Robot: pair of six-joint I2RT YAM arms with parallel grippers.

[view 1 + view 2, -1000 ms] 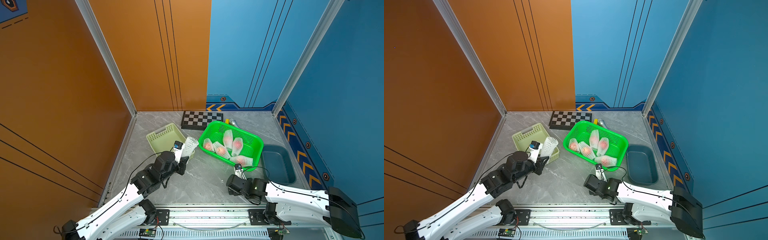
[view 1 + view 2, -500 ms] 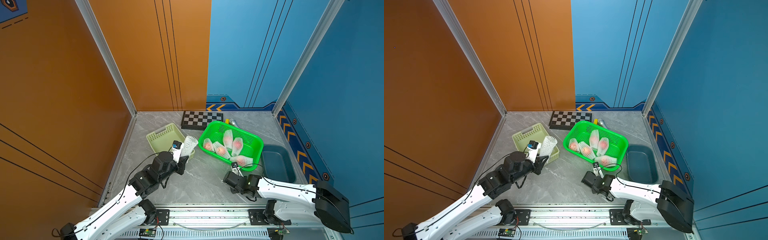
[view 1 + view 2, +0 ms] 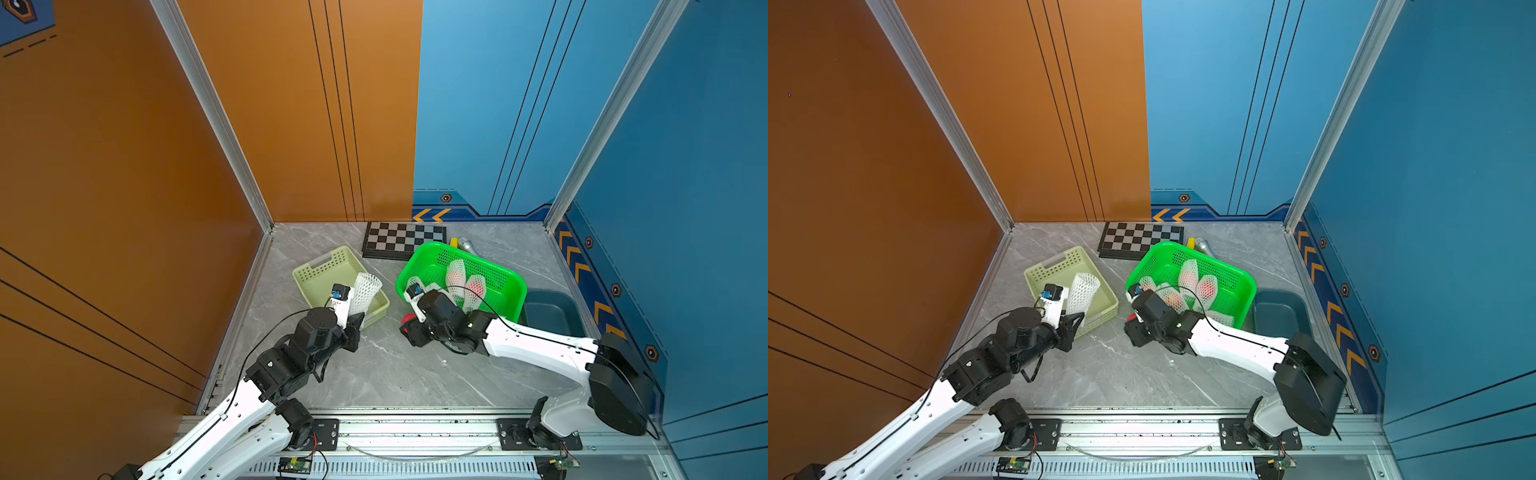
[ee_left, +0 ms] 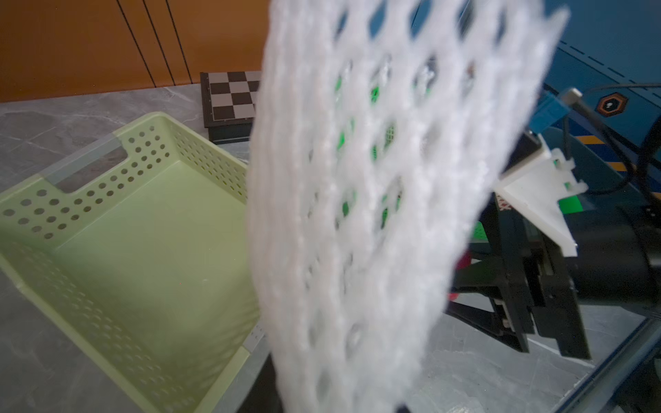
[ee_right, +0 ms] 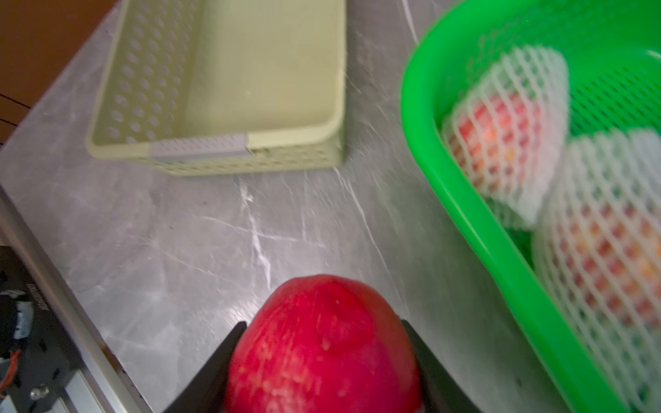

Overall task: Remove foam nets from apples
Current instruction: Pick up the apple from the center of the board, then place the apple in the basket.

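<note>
A bare red apple (image 5: 322, 350) sits between the black fingers (image 5: 229, 352) of my right gripper (image 5: 323, 361), which is shut on it. In both top views this gripper (image 3: 409, 322) hovers over the table at the green basket's near left corner. My left gripper (image 3: 355, 316) is shut on an empty white foam net (image 3: 365, 291), which stands up over the pale green basket (image 3: 316, 266). The net (image 4: 375, 214) hides its jaws in the left wrist view. Several netted apples (image 3: 455, 270) (image 5: 500, 132) lie in the green basket (image 3: 432, 246).
A dark blue tub (image 3: 548, 307) sits right of the green basket. A chessboard (image 3: 403, 241) and a small yellow and silver object (image 3: 463, 243) lie at the back wall. Grey marble table (image 3: 395, 374) lies between the arms, with the rail along its front edge.
My right gripper has closed its jaws and swung left along the green basket's front, now showing the red apple in its grip. The left arm and its net have hardly moved.
</note>
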